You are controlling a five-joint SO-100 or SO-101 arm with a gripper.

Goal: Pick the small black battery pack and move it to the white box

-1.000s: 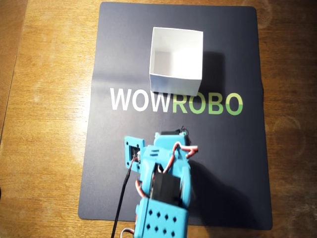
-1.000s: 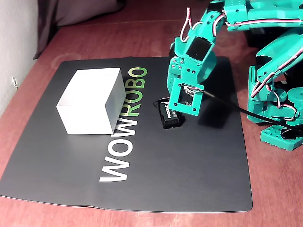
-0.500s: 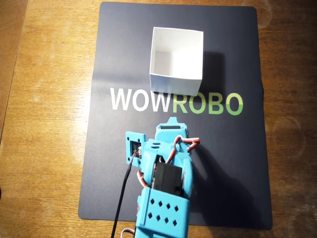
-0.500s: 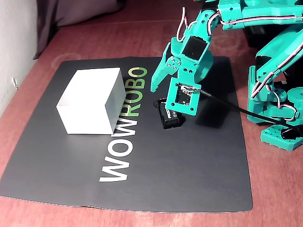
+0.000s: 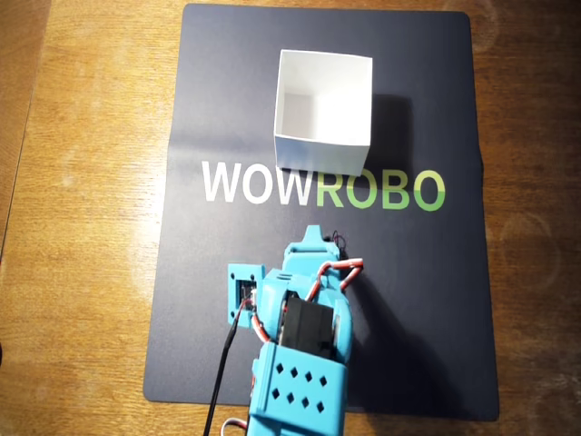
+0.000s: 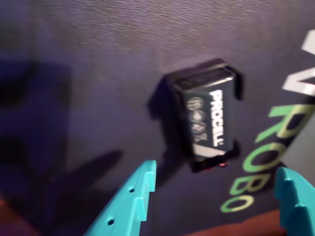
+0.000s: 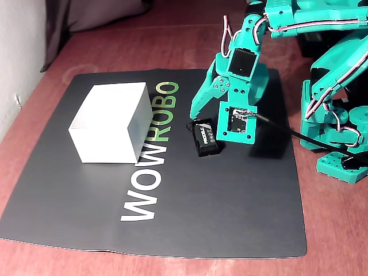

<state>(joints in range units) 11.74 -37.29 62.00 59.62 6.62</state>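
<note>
the gripper (image 6: 211, 196) had its fingers spread wide and empty, straddling the line toward the battery pack (image 6: 206, 115), which lay flat on the dark mat (image 6: 98, 73) at twelve o'clock in the wrist view, apparently lined up for closing. the white box (image 7: 109, 122) sat well apart at nine o'clock in the fixed view, nothing between.

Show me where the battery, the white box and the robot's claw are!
battery (image 6: 206, 115): wrist view, on its labelled top face.
white box (image 5: 324, 150): overhead view, on its front wall.
claw (image 6: 216, 196): wrist view, midway between its open fingertips.
</note>
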